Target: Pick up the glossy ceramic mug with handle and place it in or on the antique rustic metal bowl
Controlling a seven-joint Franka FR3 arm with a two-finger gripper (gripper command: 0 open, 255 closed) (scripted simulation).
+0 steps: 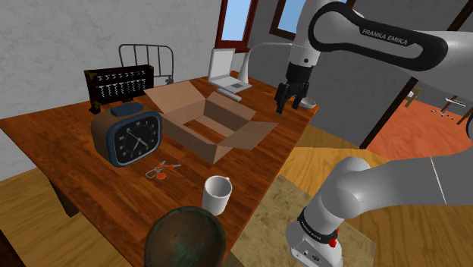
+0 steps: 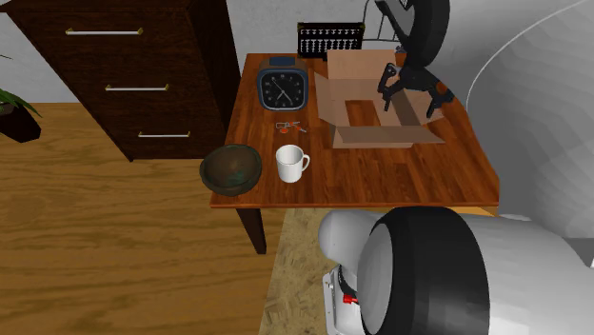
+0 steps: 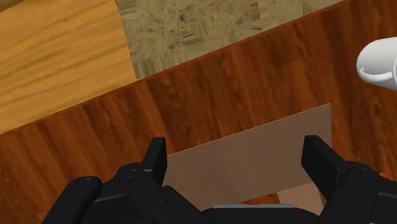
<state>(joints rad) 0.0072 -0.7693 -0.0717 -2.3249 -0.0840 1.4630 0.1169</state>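
"FRANKA EMIKA" on arm (image 1: 383, 38) (white lettering)

Wooden table (image 1: 53, 133), blue clock (image 1: 129, 138), open cardboard box (image 1: 208, 121), abacus (image 1: 120, 86), small scissors (image 1: 161, 170) (orange-handled), white mug (image 1: 217, 195), dark bowl (image 1: 186, 237) at its edge

The table (image 1: 61, 148) is glossy reddish wood with visible grain, the box (image 1: 231, 114) matt brown cardboard, the mug (image 1: 216, 196) smooth shiny white, and the bowl (image 1: 184, 241) dull, mottled green-brown like tarnished metal.

I see a reddish wooden table (image 1: 53, 133) on a plank floor (image 2: 95, 247) with a tan rug (image 2: 290, 276). A dark chest of drawers (image 2: 143, 57) stands beside it, and windows (image 1: 236, 17) break the grey wall (image 1: 53, 30).
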